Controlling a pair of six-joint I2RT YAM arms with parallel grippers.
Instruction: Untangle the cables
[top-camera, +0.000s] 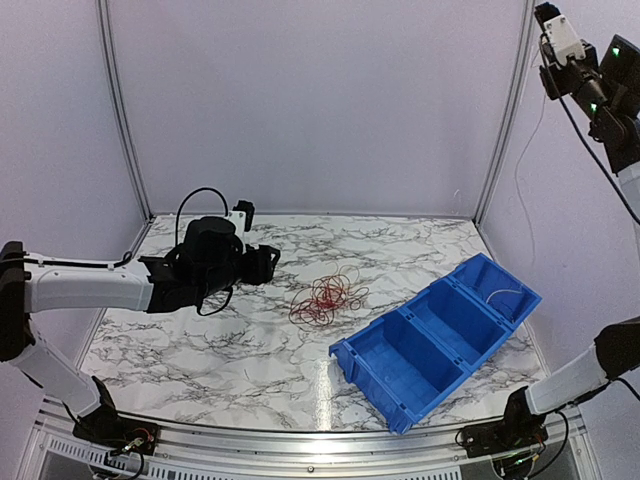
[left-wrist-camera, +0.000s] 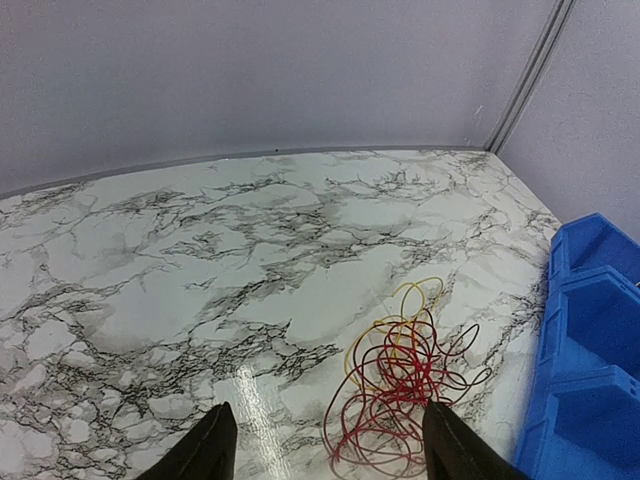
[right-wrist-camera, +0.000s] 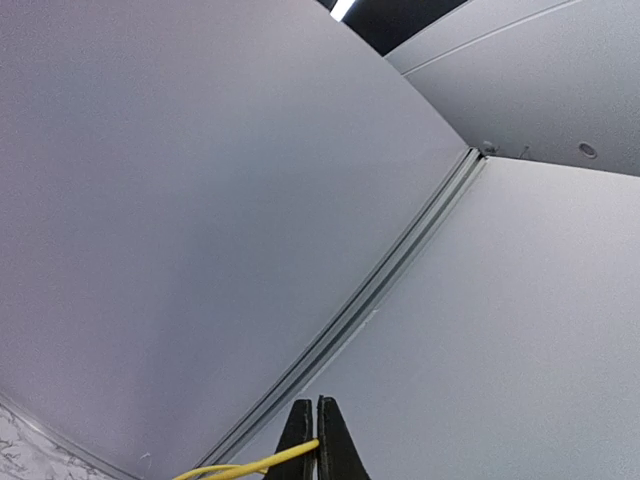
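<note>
Cables (top-camera: 326, 297) sprawl mid-desk (top-camera: 200, 340), no clear long axis; left fingers (left-wrist-camera: 205, 450) spread, right fingers (right-wrist-camera: 322, 440) pinching a yellow strand (right-wrist-camera: 250, 465).

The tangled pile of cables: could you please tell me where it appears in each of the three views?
Top external: the tangled pile of cables lies mid-table, left of the blue bin.
Left wrist: the pile sits lower right, just beyond the open left pincer.
Right wrist: the pile is not in it; only a yellow cable pinched in the shut right pincer.
Shared landmark: the blue bin, in the top and left wrist views.
</note>
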